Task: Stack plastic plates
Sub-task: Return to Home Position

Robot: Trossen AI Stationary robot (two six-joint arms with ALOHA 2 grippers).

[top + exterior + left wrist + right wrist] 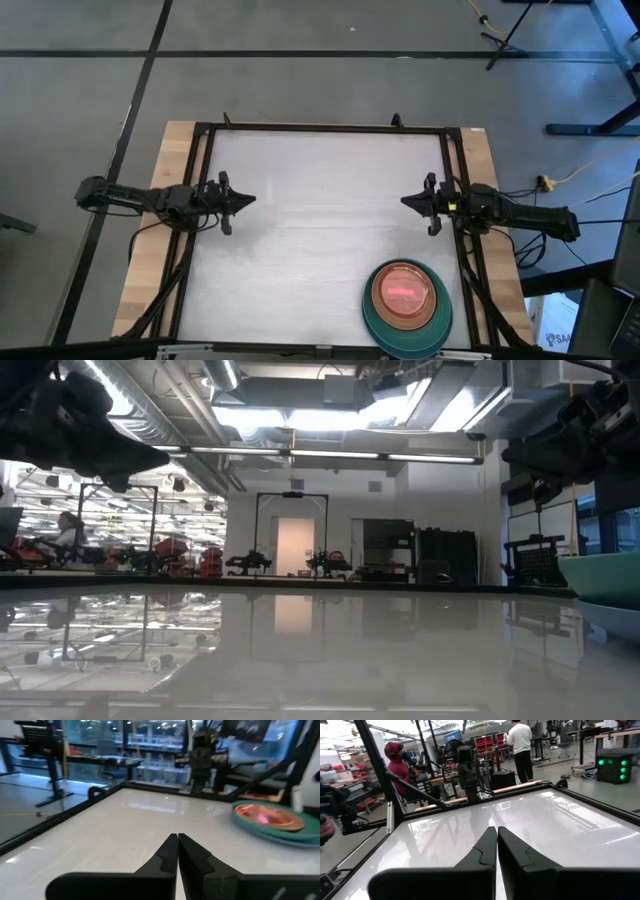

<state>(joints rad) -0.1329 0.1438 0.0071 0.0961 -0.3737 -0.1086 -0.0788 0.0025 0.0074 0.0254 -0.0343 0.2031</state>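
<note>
A stack of plastic plates (pixel 406 307) rests on the table near its near right corner: a dark teal plate at the bottom, a brown-orange one on it and a pink one on top. The left wrist view shows the stack (pixel 272 820) far off, and the low view shows its teal rim (pixel 605 580) at the right edge. My left gripper (pixel 245 200) is shut and hovers at the table's left side. My right gripper (pixel 405 201) is shut at the right side, beyond the stack. In the wrist views the left gripper (pixel 178 840) and the right gripper (pixel 496 832) hold nothing.
A black frame (pixel 320 128) runs around the white tabletop, with wooden strips outside it on the left and right. Open surface lies between the two arms. People stand in the room beyond the table in the right wrist view.
</note>
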